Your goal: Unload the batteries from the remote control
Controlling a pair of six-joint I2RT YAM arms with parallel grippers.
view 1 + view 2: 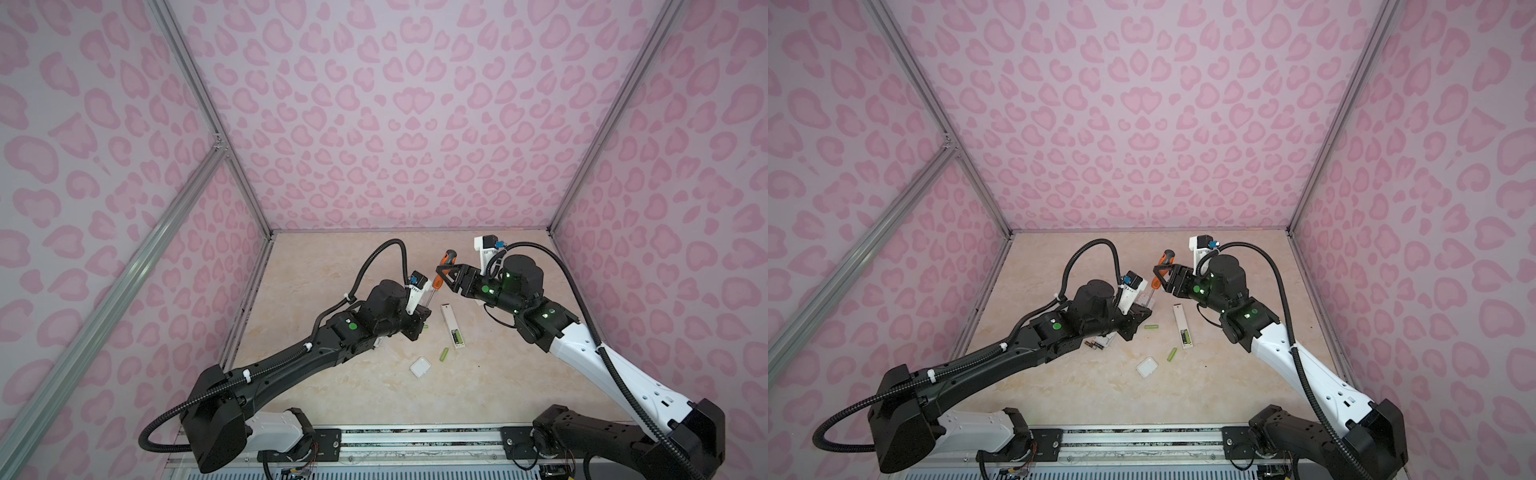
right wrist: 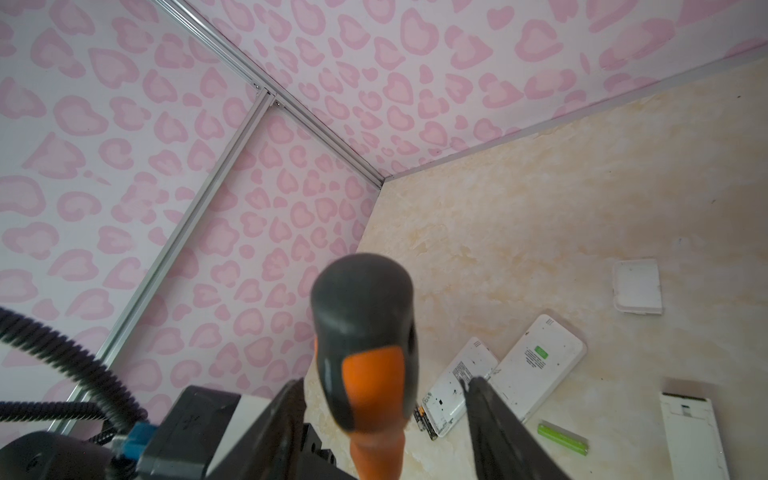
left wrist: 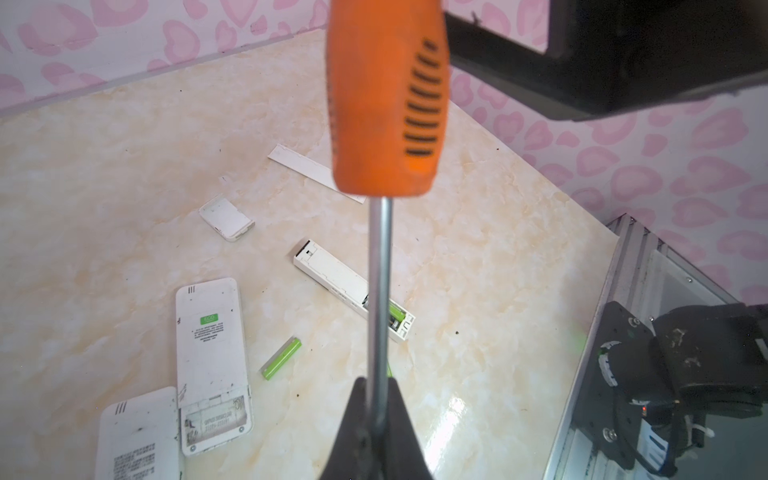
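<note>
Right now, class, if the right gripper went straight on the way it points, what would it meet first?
The screwdriver: its handle stands between the right gripper's open jaws, so going on would probably seat it deeper against the palm. Behind it only the pink wall shows; depth is unclear.

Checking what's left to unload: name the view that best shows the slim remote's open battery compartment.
Left wrist: the open compartment appears large, green battery visible inside, though the screwdriver shaft crosses it. Both top views show it small; right wrist cuts it off.

Glossy marbled tabletop point(image 3: 478, 291), metal screwdriver shaft point(image 3: 380, 291)
</note>
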